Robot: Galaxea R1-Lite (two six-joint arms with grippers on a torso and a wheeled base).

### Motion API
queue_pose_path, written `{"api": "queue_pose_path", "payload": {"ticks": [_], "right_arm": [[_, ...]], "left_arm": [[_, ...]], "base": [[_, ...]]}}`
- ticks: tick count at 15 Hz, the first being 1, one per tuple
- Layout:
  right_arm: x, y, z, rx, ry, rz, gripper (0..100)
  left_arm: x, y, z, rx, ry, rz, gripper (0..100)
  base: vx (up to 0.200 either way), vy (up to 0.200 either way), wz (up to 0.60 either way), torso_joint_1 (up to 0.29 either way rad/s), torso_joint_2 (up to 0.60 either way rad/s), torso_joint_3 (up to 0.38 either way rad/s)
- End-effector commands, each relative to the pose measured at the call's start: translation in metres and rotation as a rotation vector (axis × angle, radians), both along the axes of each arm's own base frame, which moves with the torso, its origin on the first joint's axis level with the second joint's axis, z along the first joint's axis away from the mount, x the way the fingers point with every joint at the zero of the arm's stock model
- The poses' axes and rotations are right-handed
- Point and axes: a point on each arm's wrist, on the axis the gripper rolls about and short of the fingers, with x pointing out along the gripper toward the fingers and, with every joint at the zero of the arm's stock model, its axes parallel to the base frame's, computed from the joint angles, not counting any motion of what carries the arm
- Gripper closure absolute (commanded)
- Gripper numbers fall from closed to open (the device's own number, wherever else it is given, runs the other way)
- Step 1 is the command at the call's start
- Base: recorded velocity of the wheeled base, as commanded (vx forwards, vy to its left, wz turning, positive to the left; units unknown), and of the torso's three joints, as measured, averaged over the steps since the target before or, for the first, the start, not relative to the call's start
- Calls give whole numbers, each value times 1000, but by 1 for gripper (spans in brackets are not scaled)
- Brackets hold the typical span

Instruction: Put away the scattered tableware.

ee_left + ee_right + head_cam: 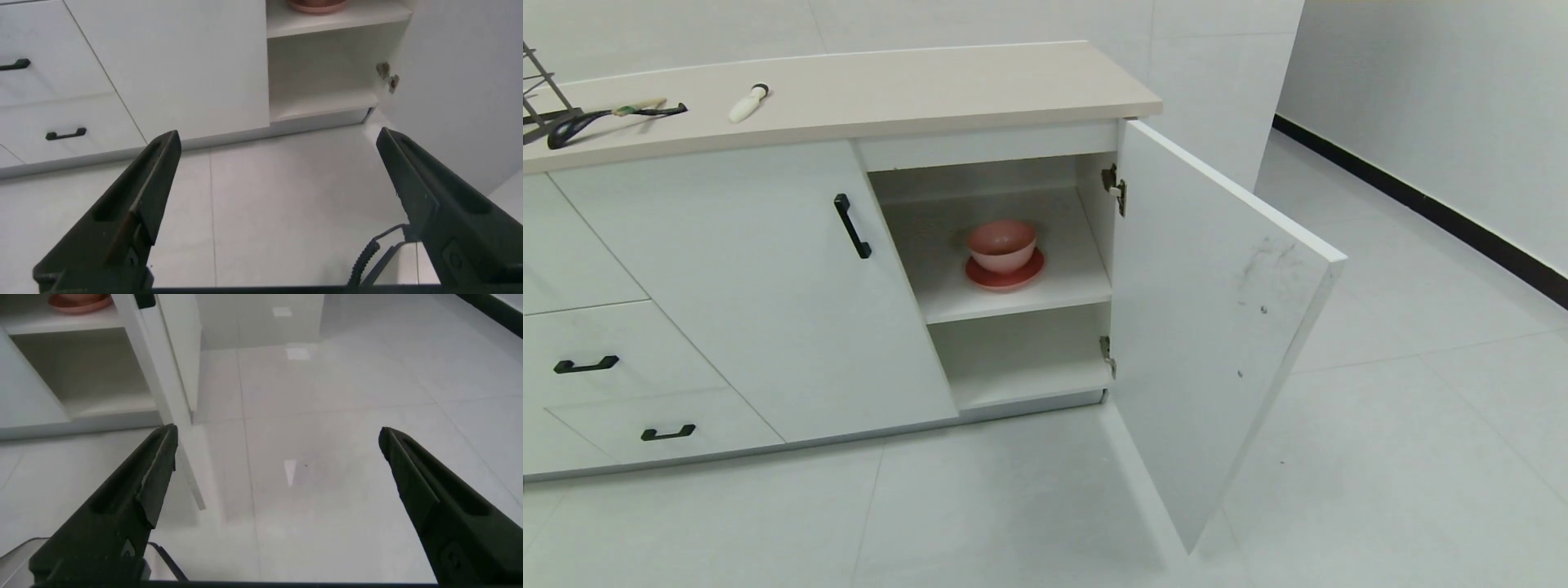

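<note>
A pink bowl [1002, 244] sits on a red plate [1005, 276] on the upper shelf of the white cabinet [1013, 302], whose right door [1217, 327] stands wide open. The plate's edge [317, 6] shows at the shelf front in the left wrist view, and again as the plate [78, 302] in the right wrist view. My left gripper [278, 155] is open over the floor in front of the cabinet, holding nothing. My right gripper [278, 457] is open too, low over the floor beside the open door's edge [167, 384].
On the countertop [890, 90] lie black scissors [596, 118] and a white-handled utensil [747, 104], beside a wire rack [539, 98] at the far left. The closed left door has a black handle [852, 226]; drawers [588, 363] lie further left. Tiled floor spreads to the right.
</note>
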Motion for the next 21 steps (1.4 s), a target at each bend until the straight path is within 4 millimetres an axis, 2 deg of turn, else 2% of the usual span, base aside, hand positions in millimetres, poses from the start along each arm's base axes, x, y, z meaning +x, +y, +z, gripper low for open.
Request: {"api": "queue_pose_path", "payload": {"ticks": [1, 7, 9, 10, 11, 12, 13, 14, 15, 16, 18, 19, 20, 21], "right_arm": [[0, 0, 0, -4, 1, 0, 100], [0, 0, 1, -5, -6, 5, 100], [0, 0, 11, -26, -105, 13, 100], [-1, 1, 21, -60, -187, 49, 100], [-2, 3, 41, -63, -201, 127, 100], [4, 3, 69, -60, -190, 147, 100], [13, 3, 93, -59, -174, 178, 100], [20, 3, 104, -59, -171, 207, 100], [40, 5, 124, -86, -199, 259, 100], [55, 7, 133, -125, -238, 286, 100], [88, 10, 150, -157, -310, 315, 100], [106, 10, 152, -165, -328, 323, 100], [116, 11, 151, -167, -328, 334, 100], [136, 11, 147, -170, -316, 352, 100]], "left_arm": [[0, 0, 0, -9, -2, 1, 0], [0, 0, 0, -31, -1, 19, 0], [0, 0, 0, -34, -1, 21, 0], [0, 0, 0, -26, -1, 21, 0], [0, 0, 0, 6, -1, 21, 0], [0, 0, 0, 31, 0, 19, 0], [0, 0, 0, 34, 0, 19, 0], [0, 0, 0, 34, 0, 19, 0], [0, 0, 0, 31, 0, 19, 0], [0, 0, 0, 26, 0, 19, 0], [0, 0, 0, 24, 0, 19, 0], [0, 0, 0, 24, 0, 19, 0], [0, 0, 0, 24, 0, 19, 0], [0, 0, 0, 24, 0, 19, 0]], "base": [[0, 0, 0, 0, 0, 0], [0, 0, 0, 0, 0, 0], [0, 0, 0, 0, 0, 0], [0, 0, 0, 0, 0, 0], [0, 0, 0, 0, 0, 0], [0, 0, 0, 0, 0, 0], [0, 0, 0, 0, 0, 0], [0, 0, 0, 0, 0, 0], [0, 0, 0, 0, 0, 0], [0, 0, 0, 0, 0, 0], [0, 0, 0, 0, 0, 0], [0, 0, 0, 0, 0, 0], [0, 0, 0, 0, 0, 0], [0, 0, 0, 0, 0, 0]]}}
